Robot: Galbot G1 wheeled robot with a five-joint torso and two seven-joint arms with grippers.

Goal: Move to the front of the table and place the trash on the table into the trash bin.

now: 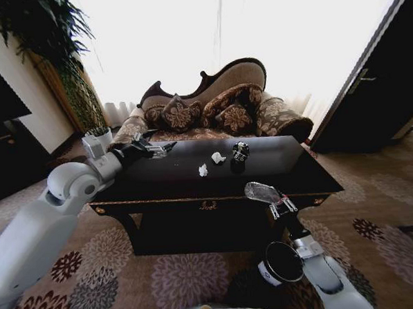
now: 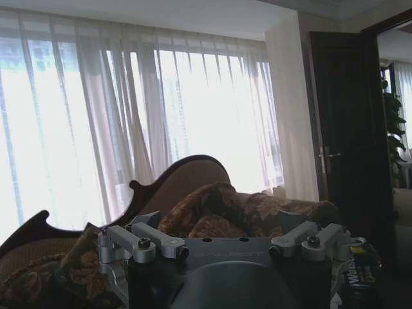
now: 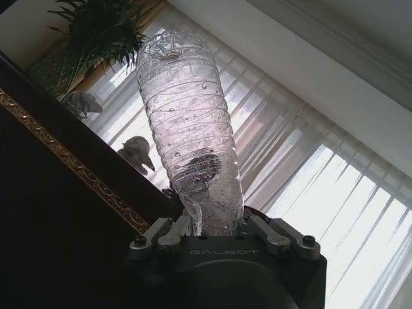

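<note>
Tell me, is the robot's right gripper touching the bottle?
Touching. The right wrist view shows the right gripper clamped on the bottle.

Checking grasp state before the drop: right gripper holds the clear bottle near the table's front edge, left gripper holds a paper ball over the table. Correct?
Not quite. The right gripper does grip the clear bottle, but in the head view the left gripper holds nothing; both paper balls lie on the table.

The neck end of the clear bottle (image 3: 190, 141) is hidden down inside the right gripper (image 3: 219, 222), so its cap cannot be seen. The trash bin (image 1: 281, 263) is partly covered by the right arm. The left gripper's (image 2: 225, 248) fingertips are in view.
</note>
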